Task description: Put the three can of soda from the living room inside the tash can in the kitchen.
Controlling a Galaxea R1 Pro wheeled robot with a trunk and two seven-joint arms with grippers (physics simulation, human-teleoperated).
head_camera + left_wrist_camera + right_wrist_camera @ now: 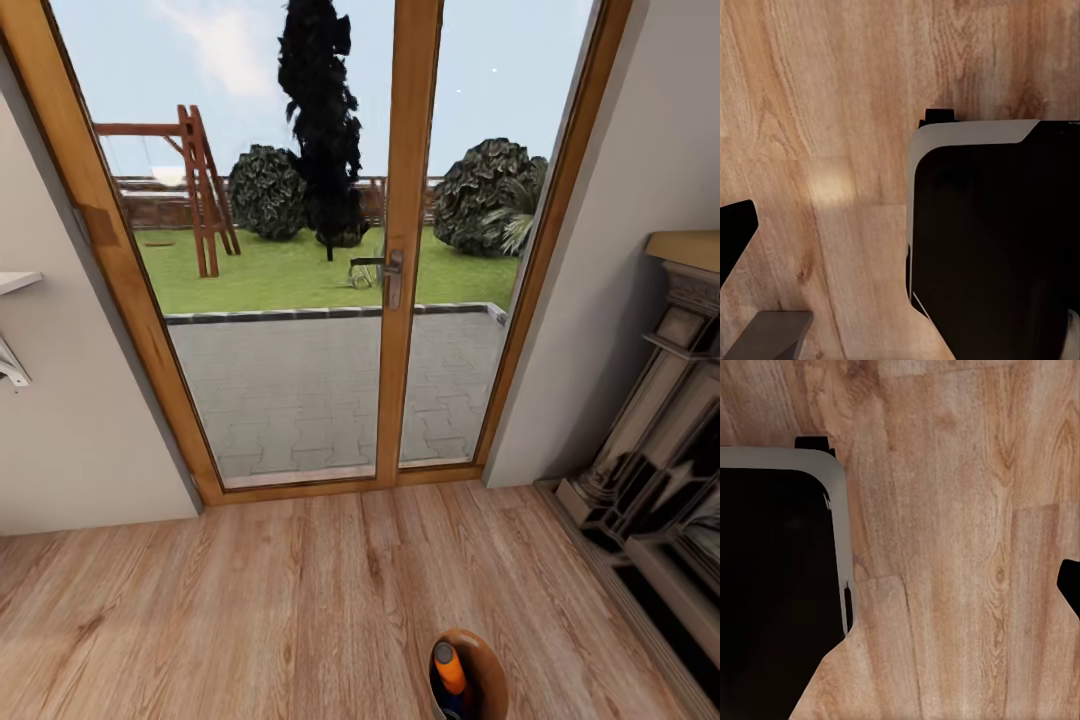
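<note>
The tash can (pixel 487 655), a round bin with a coppery-brown inner wall, sits at the bottom edge of the head view, partly cut off. An orange can of soda (pixel 450 667) lies inside it, with a dark blue can (pixel 452 702) just below; a third can is hidden. One dark finger (pixel 735 232) of my left gripper sits at the edge of the left wrist view, over bare plank floor. One dark finger (pixel 1069 583) of my right gripper sits at the edge of the right wrist view. Nothing lies between either pair of fingers.
Wood-framed glass doors (pixel 410 250) stand straight ahead, with a garden behind them. A dark fireplace surround (pixel 660 450) lines the right wall and a white shelf (pixel 15 282) juts from the left wall. My black and white base (pixel 990 232) (pixel 776 577) rests on the light plank floor (pixel 280 600).
</note>
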